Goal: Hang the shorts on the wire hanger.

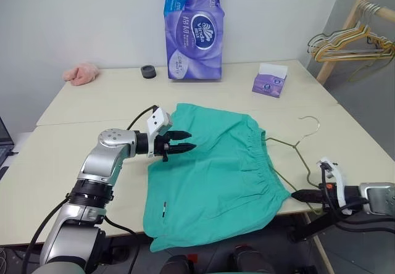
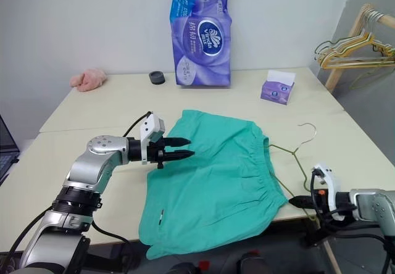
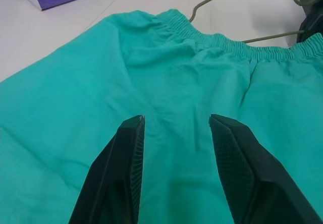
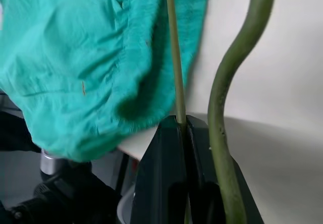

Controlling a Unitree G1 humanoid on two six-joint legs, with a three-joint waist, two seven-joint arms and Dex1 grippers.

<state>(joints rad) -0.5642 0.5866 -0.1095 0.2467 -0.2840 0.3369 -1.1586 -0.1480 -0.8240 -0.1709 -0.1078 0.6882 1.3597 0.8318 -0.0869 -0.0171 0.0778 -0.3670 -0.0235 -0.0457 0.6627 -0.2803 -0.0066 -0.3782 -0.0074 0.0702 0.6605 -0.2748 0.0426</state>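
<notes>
The teal-green shorts (image 1: 216,169) lie flat across the middle of the table, gathered waistband towards the right and one corner hanging over the front edge. The thin wire hanger (image 1: 297,143) lies to their right, hook pointing away, part of its triangle under the waistband. My left gripper (image 1: 185,142) hovers level over the shorts' left edge, open with nothing between its fingers (image 3: 132,148). At the table's front right edge my right gripper (image 1: 297,195) is shut on the hanger's wire (image 4: 174,57), just beside the shorts' waistband corner.
A tall purple tissue pack (image 1: 194,30) stands at the back, with a black ring (image 1: 148,71) and a pink cloth wad (image 1: 81,73) to its left. A small purple tissue box (image 1: 270,79) sits back right. A wooden rack with several hangers (image 1: 352,39) stands beyond the table's right side.
</notes>
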